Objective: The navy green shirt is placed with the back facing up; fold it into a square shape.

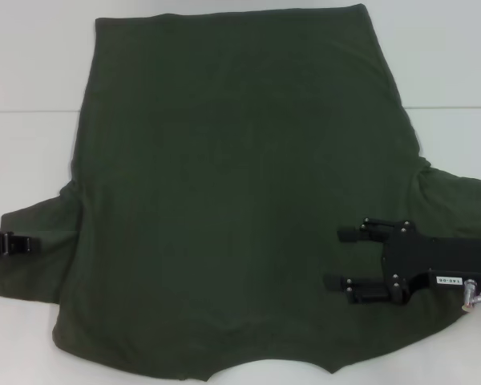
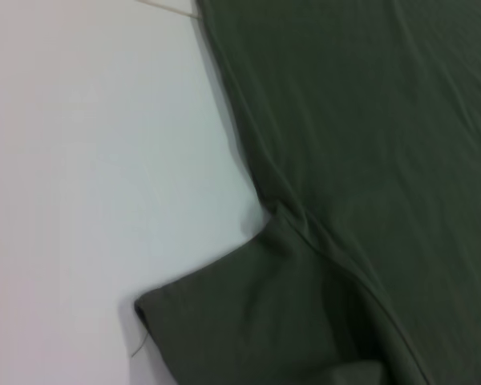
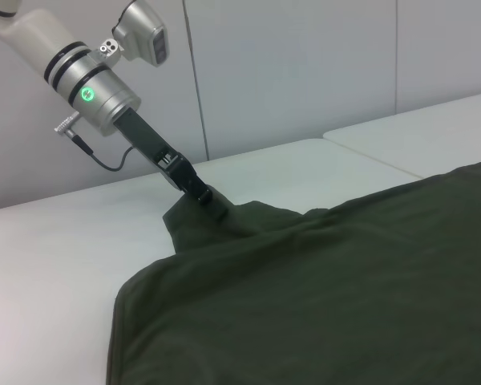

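Navy green shirt (image 1: pixel 232 200) lies flat on the white table (image 1: pixel 32 160), plain side up, long axis running away from the robot. Right gripper (image 1: pixel 342 258) hovers over its right side, jaws apart. Left gripper (image 1: pixel 20 243) is closing on the left sleeve edge.

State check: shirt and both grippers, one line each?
navy green shirt: spread flat on the white table, plain side up, both sleeves out, not yet folded.
left gripper: at the left sleeve's edge, closing on the fabric.
right gripper: over the shirt by the right sleeve, fingers open, holding nothing.
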